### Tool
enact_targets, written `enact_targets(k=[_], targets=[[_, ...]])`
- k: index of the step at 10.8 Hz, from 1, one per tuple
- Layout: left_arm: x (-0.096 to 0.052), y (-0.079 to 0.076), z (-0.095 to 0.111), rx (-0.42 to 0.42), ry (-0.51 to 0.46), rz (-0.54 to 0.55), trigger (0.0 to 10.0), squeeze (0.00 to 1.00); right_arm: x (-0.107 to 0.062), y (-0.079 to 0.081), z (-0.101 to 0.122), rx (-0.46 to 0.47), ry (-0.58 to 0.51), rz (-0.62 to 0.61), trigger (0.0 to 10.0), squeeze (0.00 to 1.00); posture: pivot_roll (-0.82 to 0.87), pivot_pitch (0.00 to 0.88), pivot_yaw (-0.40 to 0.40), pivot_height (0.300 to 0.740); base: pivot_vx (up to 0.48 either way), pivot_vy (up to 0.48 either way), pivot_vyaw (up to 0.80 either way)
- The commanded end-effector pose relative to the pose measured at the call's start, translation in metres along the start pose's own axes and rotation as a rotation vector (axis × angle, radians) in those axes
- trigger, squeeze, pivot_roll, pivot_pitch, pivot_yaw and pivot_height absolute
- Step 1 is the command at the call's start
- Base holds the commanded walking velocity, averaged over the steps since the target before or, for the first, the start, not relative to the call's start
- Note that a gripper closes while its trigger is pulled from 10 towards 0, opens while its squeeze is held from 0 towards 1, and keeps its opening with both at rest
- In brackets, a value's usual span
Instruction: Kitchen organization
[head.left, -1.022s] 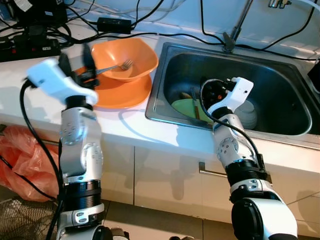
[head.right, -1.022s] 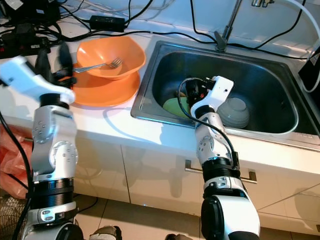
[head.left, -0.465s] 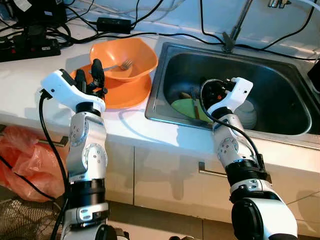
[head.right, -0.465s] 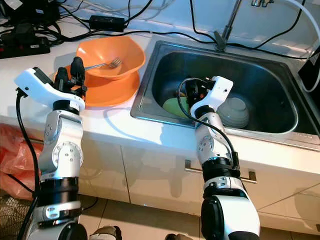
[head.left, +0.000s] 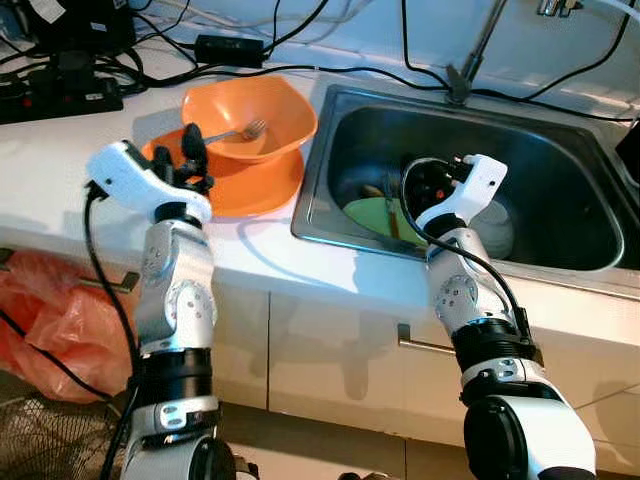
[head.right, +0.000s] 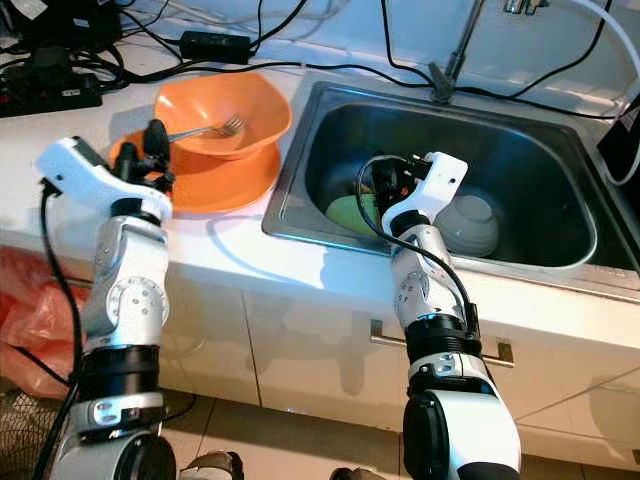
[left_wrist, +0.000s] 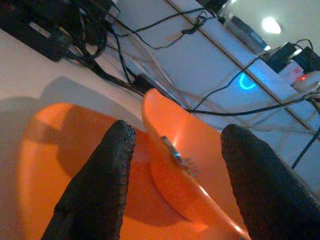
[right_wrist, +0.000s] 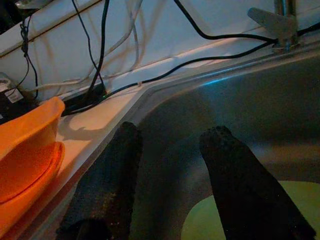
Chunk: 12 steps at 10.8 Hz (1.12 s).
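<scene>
We see two silver, segmented arms with rounded joint housings and black ring bands near the elbows, each ending in a glossy white wrist shell. A black cable loops along each arm (looser on the left one). The left gripper (head.left: 177, 150) and right gripper (right_wrist: 170, 175) each carry two long black fingers with a finely pebbled, rubbery texture.

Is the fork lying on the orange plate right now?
No, the fork rests inside the orange bowl, which sits on the orange plate.

A white tabletop (head.left: 60, 170) holds a steel sink (head.left: 560, 260). Black cables (head.left: 300, 70) trail along the white wall. White cabinets (head.left: 320, 360) stand below.
</scene>
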<state>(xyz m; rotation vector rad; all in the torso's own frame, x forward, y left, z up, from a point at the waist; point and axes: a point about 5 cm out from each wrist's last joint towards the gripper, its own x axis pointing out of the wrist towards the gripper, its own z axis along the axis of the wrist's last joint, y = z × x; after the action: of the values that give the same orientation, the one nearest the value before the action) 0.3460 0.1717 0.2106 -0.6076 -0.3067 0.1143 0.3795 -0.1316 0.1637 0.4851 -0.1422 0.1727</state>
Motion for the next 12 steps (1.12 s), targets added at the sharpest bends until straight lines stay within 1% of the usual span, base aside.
enact_targets(k=[1, 5, 6, 7, 12], targets=[[0.0027, -0.0053, -0.0018, -0.008, 0.015, -0.001, 10.0, 0.00, 0.0013, -0.0017, 0.0025, 0.005, -0.002, -0.002, 10.0, 0.00, 0.12, 0.073, -0.089, 0.740, 0.000, 0.000, 0.00], [0.0101, -0.0097, -0.0058, -0.027, 0.041, 0.009, 10.0, 0.00, 0.0010, -0.0033, 0.0032, 0.004, -0.002, -0.008, 10.0, 0.00, 0.11, 0.079, -0.091, 0.740, 0.000, 0.000, 0.00], [0.0112, -0.0092, -0.0064, -0.032, 0.044, 0.020, 6.1, 0.00, 0.0012, -0.0035, 0.0034, 0.004, -0.002, -0.009, 10.0, 0.00, 0.11, 0.080, -0.091, 0.740, 0.000, 0.000, 0.00], [0.0116, -0.0093, -0.0067, -0.038, 0.043, 0.024, 0.0, 0.00, 0.0012, -0.0040, 0.0038, 0.004, -0.002, -0.011, 10.0, 0.00, 0.11, 0.080, -0.092, 0.740, 0.000, 0.000, 0.00], [0.0110, -0.0123, -0.0082, -0.052, 0.045, 0.019, 0.0, 0.00, 0.0004, -0.0048, 0.0031, 0.004, 0.000, -0.013, 10.0, 0.00, 0.11, 0.084, -0.092, 0.740, 0.000, 0.000, 0.00]])
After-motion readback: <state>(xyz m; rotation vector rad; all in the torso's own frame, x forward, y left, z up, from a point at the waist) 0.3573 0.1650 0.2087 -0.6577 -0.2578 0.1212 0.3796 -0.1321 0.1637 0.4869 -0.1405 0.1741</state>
